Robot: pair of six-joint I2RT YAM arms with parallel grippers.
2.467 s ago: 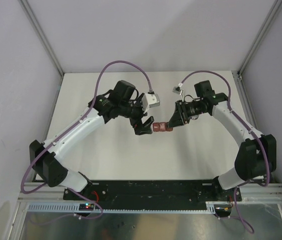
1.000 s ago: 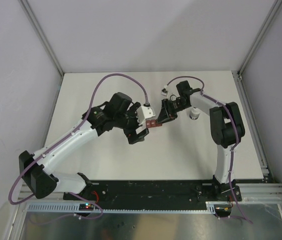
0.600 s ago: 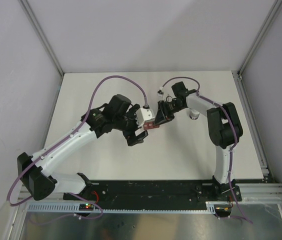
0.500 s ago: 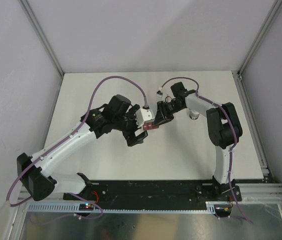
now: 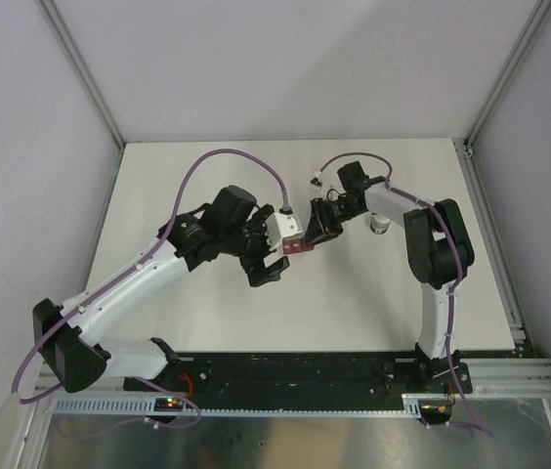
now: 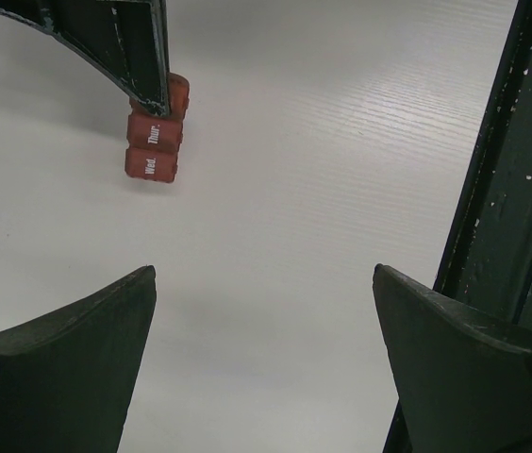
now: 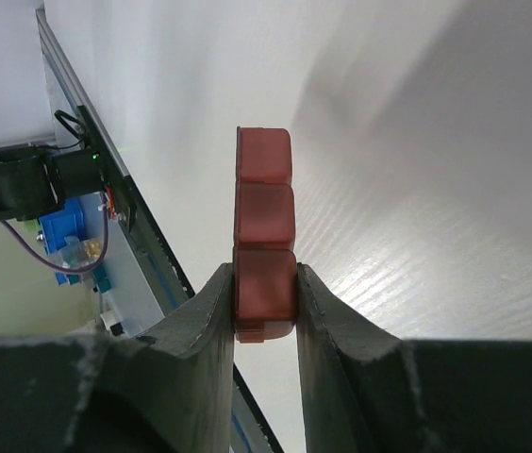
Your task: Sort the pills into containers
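Pill box [image 7: 264, 203] clamped at one end in right claw [image 7: 264, 281], arm folded inward, left claw [image 6: 264, 283] gaping, empty

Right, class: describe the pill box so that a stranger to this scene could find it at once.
Look near the middle of the white table, where the open left gripper faces the right gripper. The right one pinches one end of a short strip, the pill box. It is the only dark red thing there: three square lidded compartments in a row, two marked Wed. and Thur.
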